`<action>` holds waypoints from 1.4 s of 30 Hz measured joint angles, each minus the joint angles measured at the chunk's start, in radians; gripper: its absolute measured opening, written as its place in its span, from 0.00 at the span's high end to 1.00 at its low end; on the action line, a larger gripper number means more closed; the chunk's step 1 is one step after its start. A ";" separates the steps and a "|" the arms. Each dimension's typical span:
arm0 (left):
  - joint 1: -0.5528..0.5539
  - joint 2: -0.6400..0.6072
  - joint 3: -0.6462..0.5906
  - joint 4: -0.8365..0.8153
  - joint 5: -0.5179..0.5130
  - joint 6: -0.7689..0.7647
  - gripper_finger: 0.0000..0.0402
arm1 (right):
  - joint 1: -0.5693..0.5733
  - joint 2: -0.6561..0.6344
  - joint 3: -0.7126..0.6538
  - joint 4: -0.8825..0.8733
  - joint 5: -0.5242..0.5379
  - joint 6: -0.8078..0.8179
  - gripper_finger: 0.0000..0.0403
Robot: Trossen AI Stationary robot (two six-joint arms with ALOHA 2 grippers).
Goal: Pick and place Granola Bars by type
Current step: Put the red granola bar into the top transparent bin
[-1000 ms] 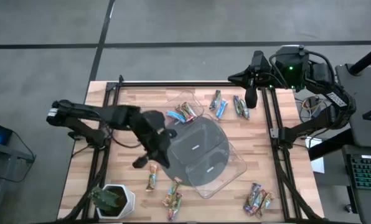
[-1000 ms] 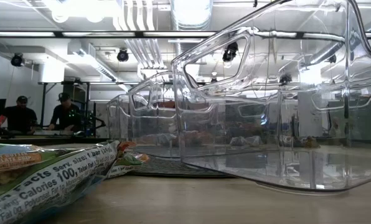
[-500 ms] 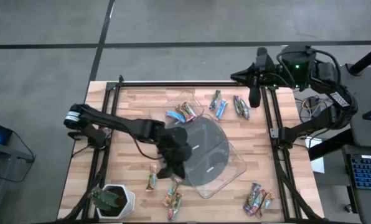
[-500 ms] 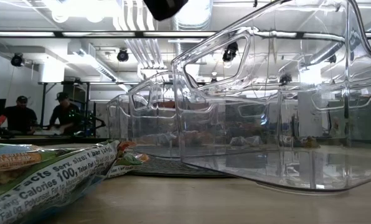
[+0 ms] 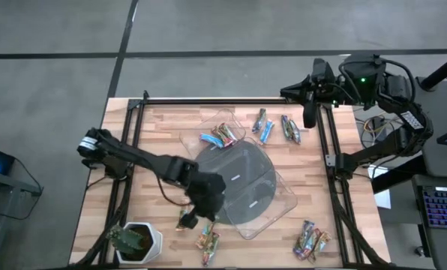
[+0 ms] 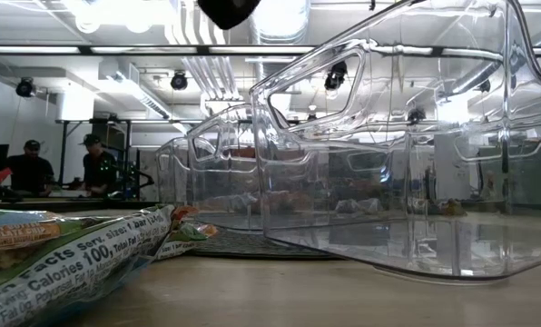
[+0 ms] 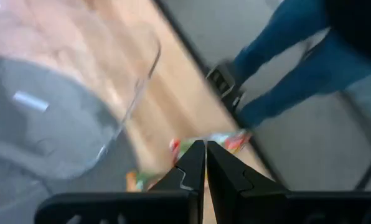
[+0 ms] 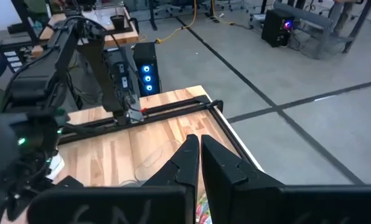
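Granola bars (image 5: 186,217) lie scattered on the wooden table (image 5: 156,127) around the clear trays (image 5: 246,184). My left gripper (image 5: 196,216) hangs above one bar by the plant (image 5: 133,240), fingers (image 7: 192,165) pressed together, empty. My right gripper (image 5: 308,118) waits over the far corner, fingers narrow
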 joint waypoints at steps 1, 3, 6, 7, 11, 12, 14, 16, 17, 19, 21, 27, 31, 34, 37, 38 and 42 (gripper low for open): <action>-0.017 0.000 -0.001 -0.015 -0.034 0.016 1.00 | 0.000 0.001 0.000 0.000 0.000 0.001 0.98; -0.051 0.001 -0.002 -0.016 -0.097 0.050 1.00 | 0.000 0.002 0.000 0.000 0.000 0.002 0.98; -0.104 0.001 0.004 -0.016 -0.176 0.118 1.00 | 0.000 0.002 0.000 0.001 0.001 0.003 0.98; -0.122 0.001 0.005 -0.015 -0.207 0.149 1.00 | 0.000 0.001 -0.001 0.001 0.002 0.003 0.98; -0.183 0.000 0.006 -0.016 -0.361 0.298 1.00 | 0.001 0.002 -0.001 0.000 0.034 0.006 0.98; -0.196 0.000 0.006 -0.016 -0.394 0.344 1.00 | 0.001 0.002 -0.001 0.001 0.040 0.012 0.98; -0.221 0.000 0.006 -0.015 -0.436 0.430 1.00 | 0.000 0.001 -0.002 0.001 0.053 0.028 0.98; -0.241 0.000 0.006 -0.016 -0.440 0.483 1.00 | 0.000 0.001 -0.006 0.000 0.055 0.042 0.98; -0.247 0.001 0.006 -0.015 -0.440 0.490 1.00 | 0.000 0.002 -0.008 0.001 0.055 0.047 0.98; -0.251 0.008 0.004 -0.014 -0.438 0.486 1.00 | 0.000 0.002 -0.014 0.001 0.055 0.058 0.98; -0.248 0.017 0.000 -0.017 -0.438 0.475 1.00 | 0.000 0.002 -0.019 0.001 0.055 0.069 0.98; -0.229 0.041 0.000 -0.012 -0.439 0.478 0.99 | 0.000 0.002 -0.034 0.000 0.055 0.082 0.98; -0.229 0.055 0.000 -0.012 -0.436 0.489 0.90 | 0.000 0.002 -0.034 0.001 0.056 0.099 0.98; -0.229 0.055 0.000 -0.011 -0.436 0.490 0.80 | 0.000 0.002 -0.034 0.000 0.079 0.117 0.98; -0.229 0.055 0.000 -0.006 -0.438 0.510 0.70 | 0.000 0.002 -0.034 0.000 0.082 0.118 0.98; -0.229 0.055 0.000 0.000 -0.439 0.519 0.68 | 0.000 0.002 -0.034 0.001 0.082 0.118 0.98; -0.229 0.061 -0.004 0.058 -0.439 0.580 0.61 | 0.000 0.002 -0.034 0.000 0.085 0.117 0.98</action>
